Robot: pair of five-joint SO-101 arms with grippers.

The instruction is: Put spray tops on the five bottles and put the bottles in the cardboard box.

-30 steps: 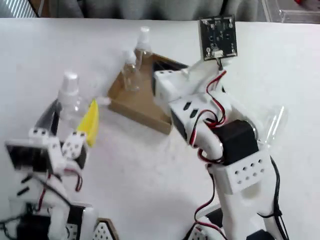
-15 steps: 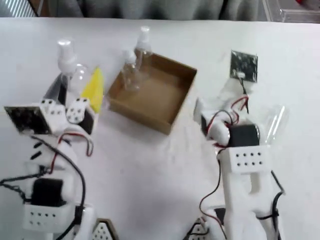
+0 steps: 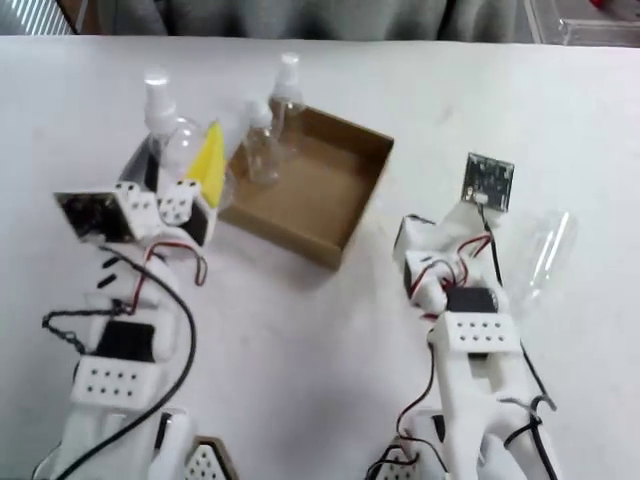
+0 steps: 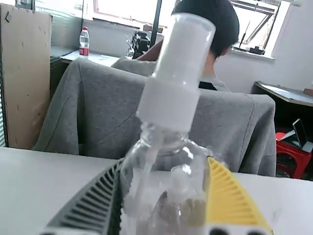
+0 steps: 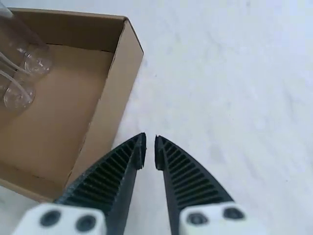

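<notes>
Left gripper (image 3: 180, 150): clamped on a clear bottle (image 3: 178, 145), grey finger (image 4: 93, 205) on one side and yellow finger (image 4: 230, 200) on the other, both pressed against the body below the shoulder. The bottle carries a white spray top (image 4: 176, 83) and leans slightly between the fingers. From where I stand it sits just outside the left wall of the cardboard box (image 3: 365, 205); I cannot tell whether its base touches the table (image 3: 300, 350).

Right gripper (image 5: 149, 147): fingers drawn together with only a thin slit between them, nothing held. It points down at bare table just beside the near right wall of the box.

Box: open, resting flat on the table between the two arms. Two capped bottles stand upright inside it at the far left corner, one (image 3: 262, 145) close to the left wall, the other (image 3: 287, 95) behind it; their round bases show in the right wrist view.

A further clear bottle (image 3: 545, 250) lies on its side on the table to the right of the right arm, well apart from the box. Whether it has a top I cannot tell.
</notes>
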